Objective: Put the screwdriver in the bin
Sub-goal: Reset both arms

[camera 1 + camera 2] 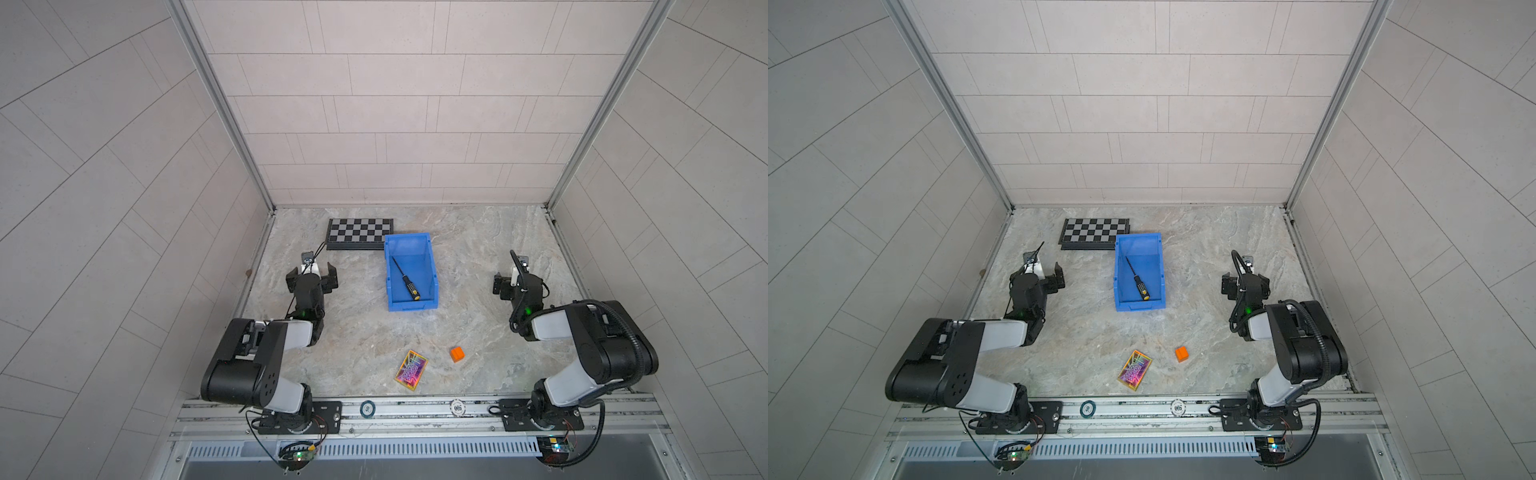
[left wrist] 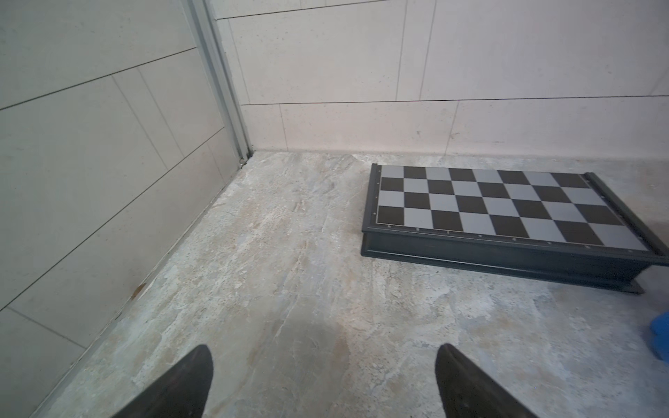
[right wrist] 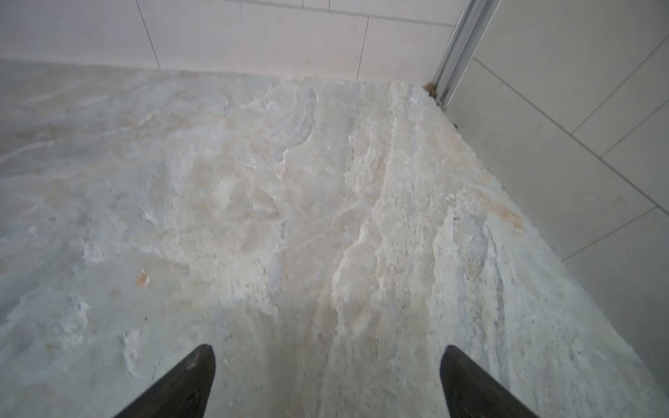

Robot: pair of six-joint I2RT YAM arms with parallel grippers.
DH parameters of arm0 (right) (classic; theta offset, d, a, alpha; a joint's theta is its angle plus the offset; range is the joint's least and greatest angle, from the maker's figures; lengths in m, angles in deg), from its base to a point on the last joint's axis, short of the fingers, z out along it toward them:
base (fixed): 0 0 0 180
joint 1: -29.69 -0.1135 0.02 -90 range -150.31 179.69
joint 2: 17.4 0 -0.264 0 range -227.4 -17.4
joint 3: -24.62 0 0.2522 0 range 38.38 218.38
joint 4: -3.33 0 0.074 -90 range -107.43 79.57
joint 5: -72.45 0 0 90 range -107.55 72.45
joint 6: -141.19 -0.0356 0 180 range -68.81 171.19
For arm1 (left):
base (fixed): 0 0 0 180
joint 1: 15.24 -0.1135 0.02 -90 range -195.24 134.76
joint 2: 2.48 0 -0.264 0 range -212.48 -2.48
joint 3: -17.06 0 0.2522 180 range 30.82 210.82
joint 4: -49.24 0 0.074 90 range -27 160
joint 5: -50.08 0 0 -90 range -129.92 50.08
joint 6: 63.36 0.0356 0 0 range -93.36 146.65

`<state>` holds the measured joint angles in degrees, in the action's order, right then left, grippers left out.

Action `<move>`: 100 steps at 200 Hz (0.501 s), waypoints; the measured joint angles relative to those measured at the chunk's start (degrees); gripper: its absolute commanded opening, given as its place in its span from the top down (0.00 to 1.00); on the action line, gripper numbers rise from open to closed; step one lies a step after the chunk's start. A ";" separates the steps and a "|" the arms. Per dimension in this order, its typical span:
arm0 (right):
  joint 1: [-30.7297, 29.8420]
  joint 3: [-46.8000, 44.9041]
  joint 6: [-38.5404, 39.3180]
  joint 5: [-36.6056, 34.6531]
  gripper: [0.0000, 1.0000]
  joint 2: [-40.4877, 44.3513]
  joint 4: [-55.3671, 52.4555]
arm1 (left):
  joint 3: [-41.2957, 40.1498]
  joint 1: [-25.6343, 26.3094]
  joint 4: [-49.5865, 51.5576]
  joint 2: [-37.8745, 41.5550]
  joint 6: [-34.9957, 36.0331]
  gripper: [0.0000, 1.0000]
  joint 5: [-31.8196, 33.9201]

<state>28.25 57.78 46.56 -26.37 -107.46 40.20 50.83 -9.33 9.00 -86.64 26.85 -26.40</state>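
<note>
Screwdriver [image 1: 404,279] lying diagonally on the floor of the blue bin [image 1: 388,286], shaft toward the far wall, yellow-capped handle toward the low front lip. The task appears complete. Left gripper [image 2: 322,351] and right gripper [image 3: 327,349] have their jaws wide apart and empty, over the table [image 3: 253,181], well to either side of the bin. The tool is judged light, rigid and apt to roll. The dotted handle, thicker than the thin shaft, is the place to pinch.

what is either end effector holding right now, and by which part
Nothing is held. The left end effector and the right end effector are both open and empty; the screwdriver lies loose inside the bin.
</note>
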 measured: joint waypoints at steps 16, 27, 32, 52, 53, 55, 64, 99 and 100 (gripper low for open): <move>-0.02 0.39 0.37 0.79 0.01 -0.55 1.03 | 0.24 -0.02 0.24 0.00 0.46 0.00 -1.79; -0.02 1.03 0.63 1.20 0.01 -0.61 1.64 | 0.26 -0.02 0.31 0.00 0.70 0.00 -2.51; -0.07 1.22 0.79 1.36 0.01 -0.61 2.03 | 0.26 -0.04 0.33 0.00 0.74 0.00 -2.82; -0.13 1.64 1.11 1.92 0.01 -0.61 2.93 | 0.26 -0.04 0.31 0.00 0.87 0.00 -3.48; -0.13 1.64 1.14 1.95 0.01 -0.61 2.95 | 0.26 -0.04 0.31 0.00 0.87 0.00 -3.48; -0.13 1.64 1.18 1.97 0.01 -0.61 2.97 | 0.26 -0.04 0.31 0.00 0.87 0.00 -3.52; -0.17 1.64 1.25 2.08 0.01 -0.61 3.02 | 0.26 -0.07 0.31 0.00 0.90 0.01 -3.72; -0.17 1.64 1.44 2.23 0.01 -0.61 3.13 | 0.26 -0.07 0.31 0.00 0.90 0.00 -4.20; -0.17 1.64 1.44 2.21 0.01 -0.61 3.13 | 0.26 -0.07 0.31 0.00 0.90 0.01 -4.22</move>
<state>28.08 59.42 48.01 -24.17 -108.07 43.33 51.09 -9.39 9.30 -86.64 27.75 -30.62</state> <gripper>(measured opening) 0.992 0.995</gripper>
